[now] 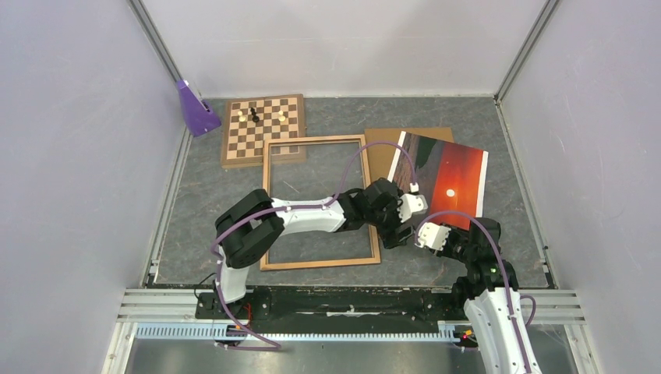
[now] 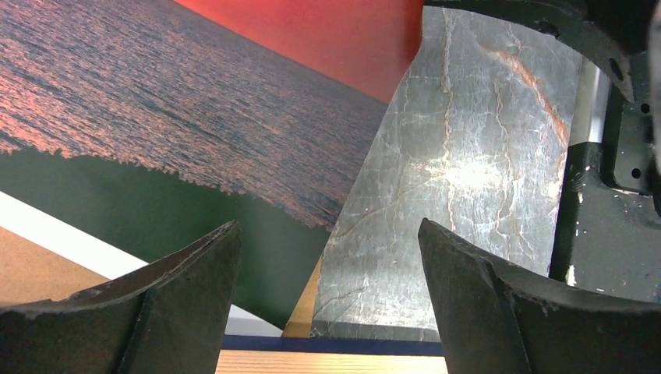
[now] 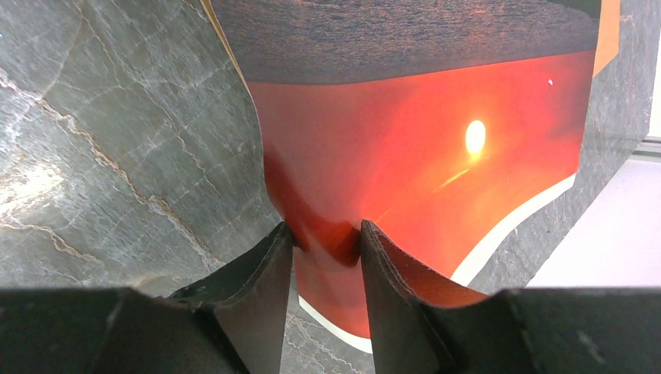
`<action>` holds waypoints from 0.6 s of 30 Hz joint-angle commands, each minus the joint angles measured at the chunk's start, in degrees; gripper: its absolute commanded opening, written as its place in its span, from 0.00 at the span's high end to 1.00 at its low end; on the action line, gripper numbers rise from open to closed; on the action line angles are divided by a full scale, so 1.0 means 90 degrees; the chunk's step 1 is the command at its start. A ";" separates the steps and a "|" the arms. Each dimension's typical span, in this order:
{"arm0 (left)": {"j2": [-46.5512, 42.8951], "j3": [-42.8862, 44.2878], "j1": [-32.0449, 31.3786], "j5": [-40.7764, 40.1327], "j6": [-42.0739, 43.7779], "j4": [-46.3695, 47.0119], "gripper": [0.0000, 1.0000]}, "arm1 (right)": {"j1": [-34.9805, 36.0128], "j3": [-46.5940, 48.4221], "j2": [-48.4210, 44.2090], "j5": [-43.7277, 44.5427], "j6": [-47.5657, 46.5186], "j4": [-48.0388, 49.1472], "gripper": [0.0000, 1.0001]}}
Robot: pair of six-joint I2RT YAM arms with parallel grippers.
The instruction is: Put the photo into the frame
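Observation:
The photo (image 1: 456,175), a sunset print with a red sky and a small white sun, lies tilted at the right, partly over a brown board. My right gripper (image 1: 429,227) is closing on the print's near edge. In the right wrist view the photo (image 3: 421,132) curves between the fingers of the right gripper (image 3: 326,234). The frame (image 1: 316,140) lies flat in the middle with its wood side up. My left arm reaches across it. Just past its right rail, the left gripper (image 1: 401,232) stands wide open by the photo's near left corner. Nothing is between the fingers of the left gripper (image 2: 327,257), which hang above the frame rail (image 2: 335,360) and beside the photo (image 2: 195,132).
A brown backing board (image 1: 382,144) lies under the photo's far left part. A chessboard (image 1: 261,128) with a few pieces sits at the back left, with the frame's far corner resting over its near edge. A purple wedge (image 1: 195,109) stands in the back left corner. Walls close in on three sides.

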 commanded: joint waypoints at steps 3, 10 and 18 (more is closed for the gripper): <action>0.0077 0.0027 -0.0183 -0.0500 0.0376 0.0384 0.10 | 0.0001 0.0301 0.0016 -0.0054 0.0181 0.0241 0.61; 0.0258 -0.0003 -0.0357 -0.1206 0.0459 0.0646 0.10 | 0.0001 0.0368 0.0048 -0.0113 0.0288 0.0203 0.62; 0.0288 -0.0276 -0.0349 -0.1233 0.0690 0.0973 0.10 | 0.0001 0.0353 0.0007 -0.0134 0.0317 0.0183 0.62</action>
